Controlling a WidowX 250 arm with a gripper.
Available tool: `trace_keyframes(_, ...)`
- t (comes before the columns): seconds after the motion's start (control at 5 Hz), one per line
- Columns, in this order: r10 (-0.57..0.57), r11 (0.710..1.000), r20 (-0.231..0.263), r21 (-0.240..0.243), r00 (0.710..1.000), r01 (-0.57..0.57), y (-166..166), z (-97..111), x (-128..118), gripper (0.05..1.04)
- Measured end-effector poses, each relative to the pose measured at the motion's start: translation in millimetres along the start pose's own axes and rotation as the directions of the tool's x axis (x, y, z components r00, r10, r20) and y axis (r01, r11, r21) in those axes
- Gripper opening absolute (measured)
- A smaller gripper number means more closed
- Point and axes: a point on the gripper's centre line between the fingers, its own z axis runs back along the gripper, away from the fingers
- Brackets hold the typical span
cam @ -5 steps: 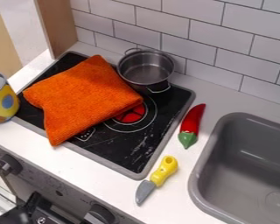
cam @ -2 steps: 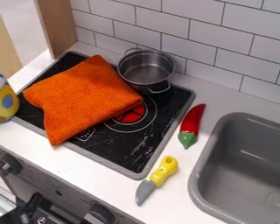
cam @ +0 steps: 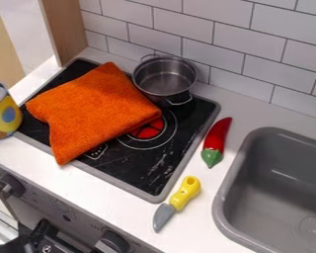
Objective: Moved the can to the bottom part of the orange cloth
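One can (cam: 5, 116) is standing upright at the left edge, on the white counter (cam: 108, 197), near the orange cloth (cam: 91, 111) but not on it; the cloth is lying folded on the black stove top (cam: 140, 170), beside a little metal pot (cam: 165, 78). The black gripper (cam: 40, 238) is sitting low at the bottom left, by the stove front (cam: 38, 197), well apart from the can; I cannot tell if it is being loose or squeezing tight. Getting to the can is probably the step in hand, with the lifting not yet happening; next, the gripper should be going over to the can, hugging its sides, picking it up and setting it down softly on the cloth's bottom part; bumpy folds could be making it wobble or tip.
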Motion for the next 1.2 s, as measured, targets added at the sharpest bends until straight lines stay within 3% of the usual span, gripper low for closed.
trace_keyframes(0.2, -0.006, 1.0, -0.005, 0.025, 1.0, 0.006, 3, 6, 6, 0.999)
trace_keyframes(0.6, 0.032, 0.999, 0.023, 0.004, 0.999, -0.032, -2, 2, 27, 0.999)
trace_keyframes(1.2, 0.08, 0.995, -0.041, -0.052, 0.996, -0.082, -16, -6, 50, 0.999)
